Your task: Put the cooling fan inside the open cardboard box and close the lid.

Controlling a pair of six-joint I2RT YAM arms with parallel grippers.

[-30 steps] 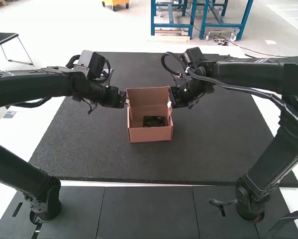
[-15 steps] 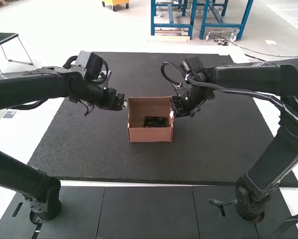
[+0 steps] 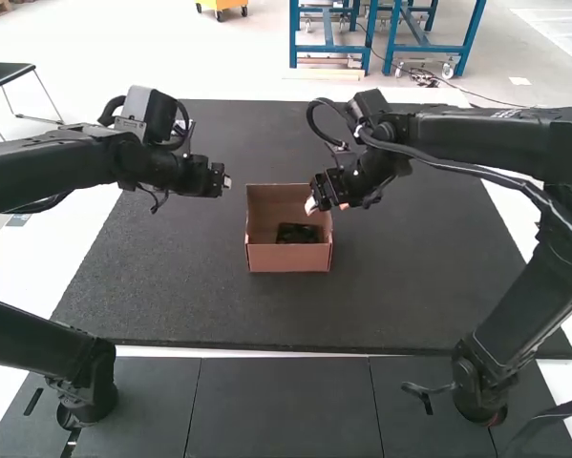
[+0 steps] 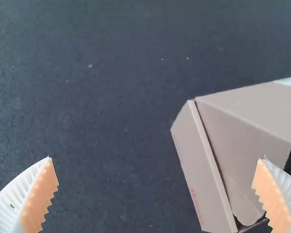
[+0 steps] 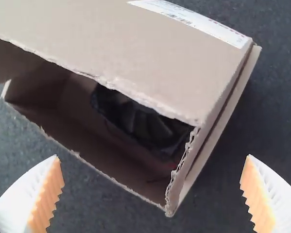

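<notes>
The brown cardboard box stands mid-mat with the black cooling fan lying inside it. In the right wrist view a lid flap with a white label leans partly over the opening, and the fan shows dark beneath it. My right gripper is open at the box's far right corner, its fingers spread wide around the box. To the left of the box and apart from it, my left gripper is open and holds nothing. The left wrist view has a box corner just beside one finger.
A black mat covers the table, with white table edge at the left. Blue metal frames stand beyond the mat's far side.
The lid, upright at the back a second ago, has come down toward the opening. My left gripper drew back to the left, away from the box. My right gripper opened at the box's far right corner.
</notes>
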